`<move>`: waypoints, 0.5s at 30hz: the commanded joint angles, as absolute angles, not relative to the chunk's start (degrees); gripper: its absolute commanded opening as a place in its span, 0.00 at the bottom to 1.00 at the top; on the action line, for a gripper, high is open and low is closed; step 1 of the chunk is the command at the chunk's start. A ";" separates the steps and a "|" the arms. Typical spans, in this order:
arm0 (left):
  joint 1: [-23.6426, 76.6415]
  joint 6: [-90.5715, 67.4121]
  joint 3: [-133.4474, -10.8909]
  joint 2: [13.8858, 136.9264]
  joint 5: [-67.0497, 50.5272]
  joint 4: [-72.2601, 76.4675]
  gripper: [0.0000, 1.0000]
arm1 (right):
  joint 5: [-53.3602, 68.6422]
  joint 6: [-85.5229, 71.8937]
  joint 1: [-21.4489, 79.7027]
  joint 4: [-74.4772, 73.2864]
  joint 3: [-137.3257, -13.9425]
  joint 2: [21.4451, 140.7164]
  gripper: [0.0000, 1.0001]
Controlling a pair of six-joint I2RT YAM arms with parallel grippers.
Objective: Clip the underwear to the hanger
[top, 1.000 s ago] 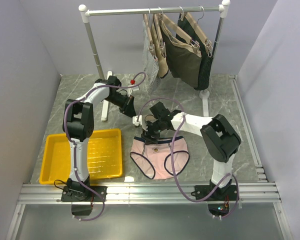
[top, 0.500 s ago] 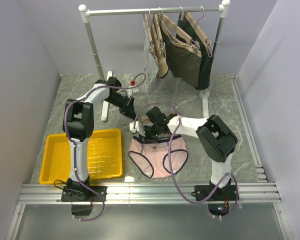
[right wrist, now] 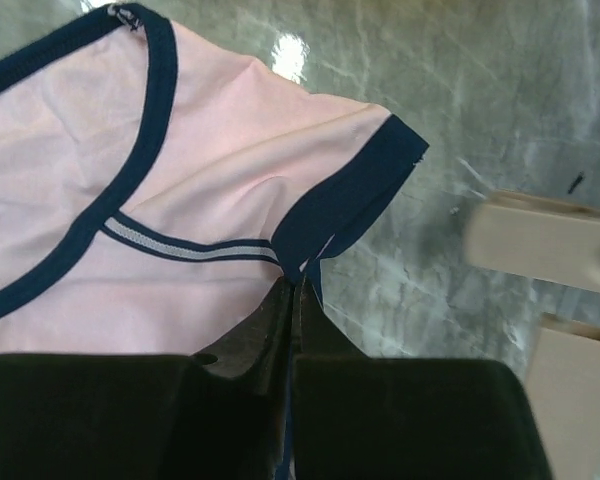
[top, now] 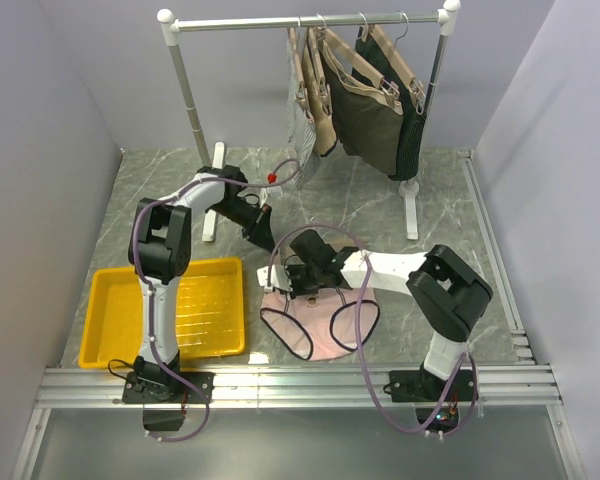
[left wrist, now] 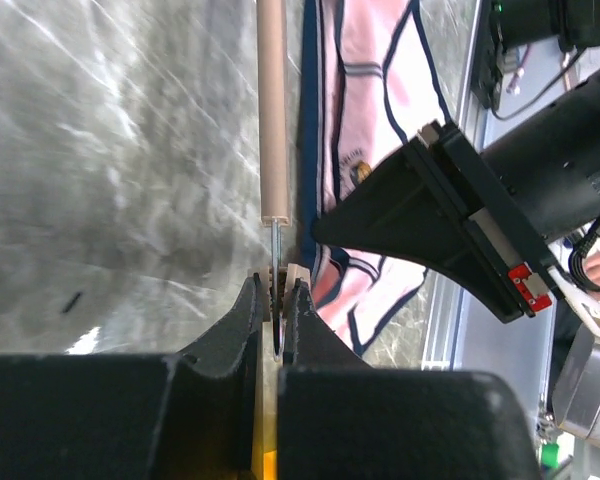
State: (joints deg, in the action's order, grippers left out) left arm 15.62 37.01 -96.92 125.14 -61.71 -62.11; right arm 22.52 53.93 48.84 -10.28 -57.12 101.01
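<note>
The pale pink underwear with navy edging lies flat on the marble table in front of the arms. My right gripper is shut on its navy waistband, and the right wrist view shows the fingers pinching the band's corner off the table. The tan hanger is held up over the table beside the underwear. My left gripper is shut on the hanger's end clip. In the right wrist view a blurred tan clip sits just right of the waistband. From above, the hanger is mostly hidden under the two grippers.
A yellow tray sits at the front left. At the back stands a clothes rack with tan hangers carrying dark olive garments; its feet rest on the table. An aluminium rail runs along the near edge.
My right gripper has shut on the waistband. The left gripper, still shut on the clip, has moved slightly nearer.
</note>
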 commanded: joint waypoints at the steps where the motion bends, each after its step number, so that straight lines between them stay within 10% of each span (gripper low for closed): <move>1: 16.35 40.96 -95.72 122.78 -65.04 -63.54 0.00 | 17.85 57.12 49.83 -3.80 -55.29 97.65 0.00; 15: 17.67 43.85 -93.34 122.61 -65.92 -65.56 0.00 | 12.66 65.21 52.91 6.85 -46.41 93.43 0.00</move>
State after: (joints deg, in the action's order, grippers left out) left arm 17.12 40.88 -93.62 125.14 -63.07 -63.59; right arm 13.91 62.61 52.38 2.70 -47.40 95.88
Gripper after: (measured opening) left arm 0.062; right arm 0.013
